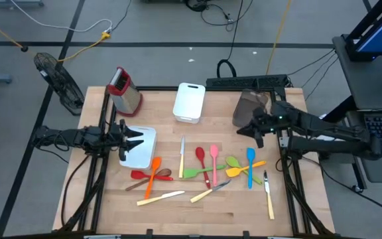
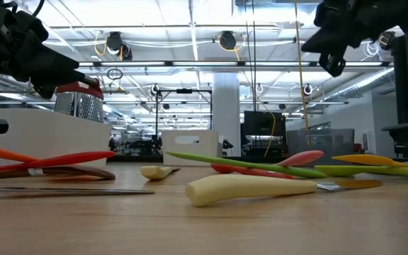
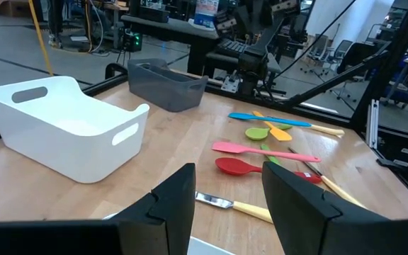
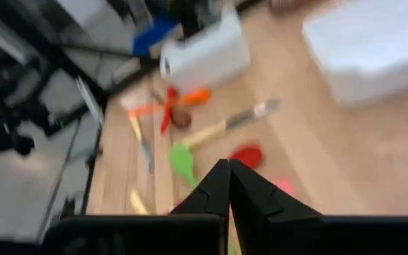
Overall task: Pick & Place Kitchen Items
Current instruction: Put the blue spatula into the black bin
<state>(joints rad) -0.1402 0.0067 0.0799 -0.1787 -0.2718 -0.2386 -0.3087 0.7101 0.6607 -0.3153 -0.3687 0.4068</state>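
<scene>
Bright silicone spoons and spatulas (image 1: 207,166), red, orange, green, pink, blue, are lying scattered mid-table among cream-handled knives (image 1: 268,194). Left gripper (image 1: 136,137) is hovering spread, empty; right gripper (image 1: 244,130) is hovering pinched closed, empty.

I count two white rectangular plastic tubs (image 1: 190,101), one red-topped metal grater (image 1: 126,93), one dark holder bin (image 1: 247,107), four cream-handled knives (image 1: 269,202), about eight coloured silicone spoons and spatulas (image 1: 214,162), one wooden spoon (image 1: 162,176).
</scene>
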